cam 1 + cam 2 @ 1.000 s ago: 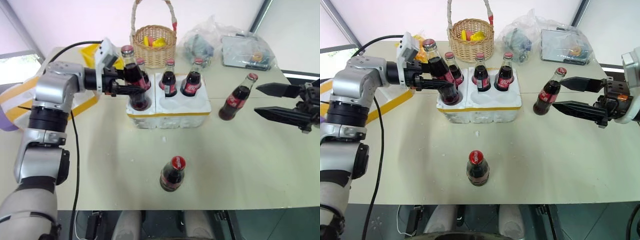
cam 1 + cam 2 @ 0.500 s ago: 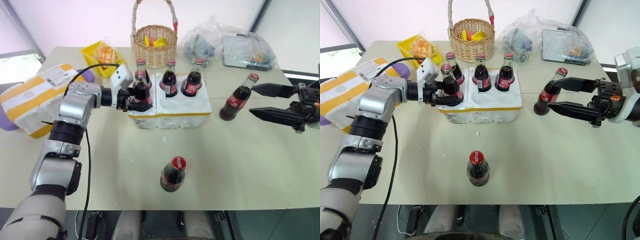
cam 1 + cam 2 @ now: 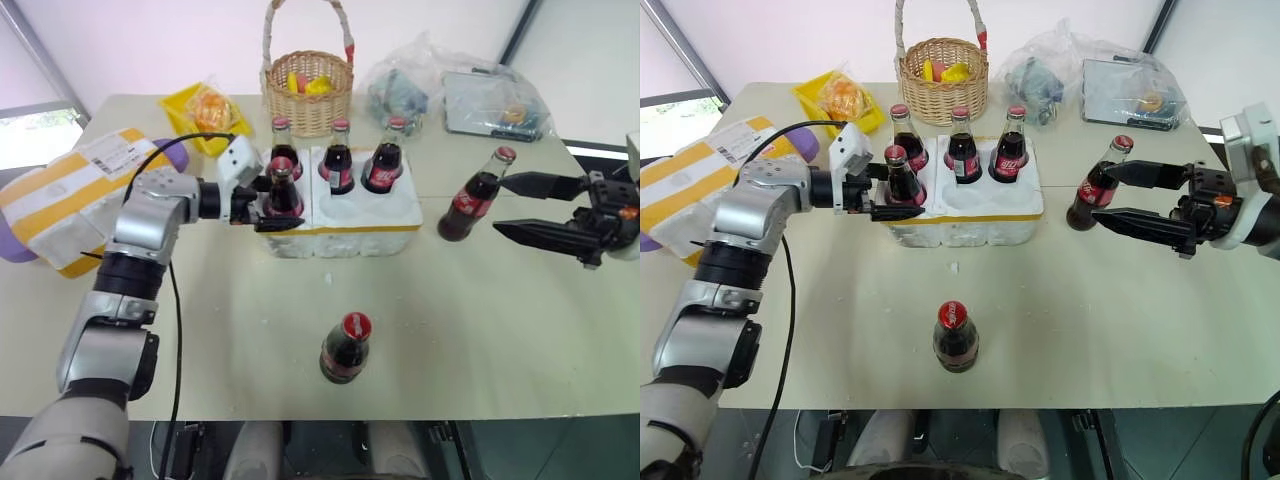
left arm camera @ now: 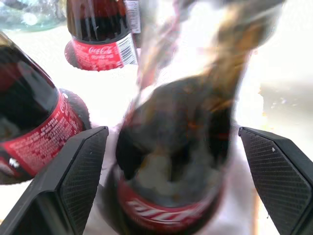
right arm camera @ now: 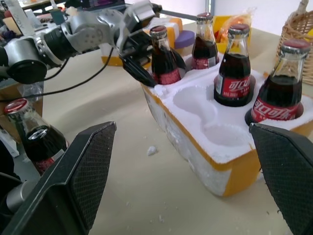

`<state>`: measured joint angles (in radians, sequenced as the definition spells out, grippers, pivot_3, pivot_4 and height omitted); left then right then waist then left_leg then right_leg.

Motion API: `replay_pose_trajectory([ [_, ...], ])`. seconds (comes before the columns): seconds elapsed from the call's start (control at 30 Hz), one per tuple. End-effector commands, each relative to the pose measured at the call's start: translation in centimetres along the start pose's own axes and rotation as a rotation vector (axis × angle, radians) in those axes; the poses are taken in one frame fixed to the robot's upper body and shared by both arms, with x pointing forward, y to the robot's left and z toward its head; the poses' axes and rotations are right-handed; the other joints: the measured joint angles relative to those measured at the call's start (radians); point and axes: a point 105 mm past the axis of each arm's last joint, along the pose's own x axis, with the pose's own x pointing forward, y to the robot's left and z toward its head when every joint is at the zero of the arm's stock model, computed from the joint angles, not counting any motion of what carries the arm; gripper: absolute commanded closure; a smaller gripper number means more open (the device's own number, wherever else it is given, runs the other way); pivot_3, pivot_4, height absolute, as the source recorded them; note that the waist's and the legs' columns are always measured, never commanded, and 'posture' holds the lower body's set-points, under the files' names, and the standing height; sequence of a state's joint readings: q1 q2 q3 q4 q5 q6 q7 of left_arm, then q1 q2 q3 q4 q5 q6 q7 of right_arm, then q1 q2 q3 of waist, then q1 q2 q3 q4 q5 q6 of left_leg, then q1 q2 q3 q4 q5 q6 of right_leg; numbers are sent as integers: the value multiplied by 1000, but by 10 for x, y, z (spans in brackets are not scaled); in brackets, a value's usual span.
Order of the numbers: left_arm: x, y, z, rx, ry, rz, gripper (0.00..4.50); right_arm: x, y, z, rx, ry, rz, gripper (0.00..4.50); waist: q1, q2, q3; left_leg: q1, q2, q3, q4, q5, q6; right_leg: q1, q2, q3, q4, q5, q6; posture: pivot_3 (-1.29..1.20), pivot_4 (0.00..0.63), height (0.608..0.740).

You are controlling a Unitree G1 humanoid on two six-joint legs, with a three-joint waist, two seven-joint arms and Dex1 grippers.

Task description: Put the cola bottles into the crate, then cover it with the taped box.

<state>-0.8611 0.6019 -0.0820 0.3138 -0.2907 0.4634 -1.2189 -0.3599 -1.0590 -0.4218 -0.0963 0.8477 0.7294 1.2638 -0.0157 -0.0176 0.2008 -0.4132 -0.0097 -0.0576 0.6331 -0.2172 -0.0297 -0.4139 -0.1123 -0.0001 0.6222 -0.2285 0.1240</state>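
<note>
Two wells free in low white styrofoam crate (image 3: 970, 215). Upright dark glass cola bottle (image 3: 1096, 185) just beside spread right gripper (image 3: 1118, 195), nearest. Left gripper (image 3: 905, 190) spread around seated bottle.

- A pale beige table (image 3: 520, 340) is filling most of the frame.
- A plain white wall (image 3: 150, 40) is running behind it along the top.
- Dark slanted window frames (image 3: 30, 45) are showing at the upper left and upper right, with daylight coming in.
- Dark floor (image 3: 560, 450) is showing along the bottom edge.
</note>
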Motion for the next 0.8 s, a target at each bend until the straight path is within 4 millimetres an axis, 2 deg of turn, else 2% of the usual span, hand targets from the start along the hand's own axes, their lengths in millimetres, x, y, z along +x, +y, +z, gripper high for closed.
replay_pose_trajectory([
  [0.03, -44, -4, 43, 14, -130, 5, 55, 0, 1, -6, -71, 37, -4, 0, -1, 0, 0, 0, 0, 0, 0, 0, 0, 0, 0, 0, 0, 0, 0, 0, 150, 738],
  [0.07, -55, -7, 50, -1, -150, -8, 55, 0, 0, -12, -85, 59, -8, 0, -4, 0, 0, 0, 0, 0, 0, 0, 0, 0, 0, 0, 0, 0, 0, 0, 150, 738],
  [0.17, -90, -35, 71, -52, -162, -142, 55, -5, 1, -23, -96, 95, 17, 0, -5, 0, 0, 1, 0, 0, -1, 0, 0, 0, 0, 0, 0, 0, 0, 0, 150, 738],
  [0.27, -103, -56, 77, -84, -133, -243, 55, -8, 1, -24, -111, 115, 33, 0, -2, 1, 0, 2, 0, 1, -1, 0, 0, 1, 0, 0, 0, 0, 0, 0, 150, 738],
  [0.33, -98, -78, 70, -49, -69, -325, 55, -7, 9, -28, -106, 132, 86, 0, 3, 1, 0, 5, 1, 0, -1, 0, 0, 5, 0, 0, -1, -1, 0, 0, 150, 738],
  [0.43, -91, -95, 58, -28, -12, -389, 55, 1, 26, -34, -90, 143, 182, 0, 4, 1, 0, 5, 1, 0, -1, 0, 0, 6, 0, 0, -3, -3, -4, 0, 150, 738],
  [0.67, -83, -100, 37, -17, 52, -425, 55, 23, 71, -49, -38, 173, 408, 0, 0, 1, 0, 5, 1, 0, -1, 0, 0, 5, 0, 0, -2, -3, -4, 0, 150, 738],
  [0.8, -80, -102, 33, -14, 59, -445, 55, 40, 82, -54, -14, 154, 459, 0, 2, 1, 0, 5, 1, 0, -1, 0, 0, 5, 0, 0, -3, -3, -4, 0, 150, 738],
])
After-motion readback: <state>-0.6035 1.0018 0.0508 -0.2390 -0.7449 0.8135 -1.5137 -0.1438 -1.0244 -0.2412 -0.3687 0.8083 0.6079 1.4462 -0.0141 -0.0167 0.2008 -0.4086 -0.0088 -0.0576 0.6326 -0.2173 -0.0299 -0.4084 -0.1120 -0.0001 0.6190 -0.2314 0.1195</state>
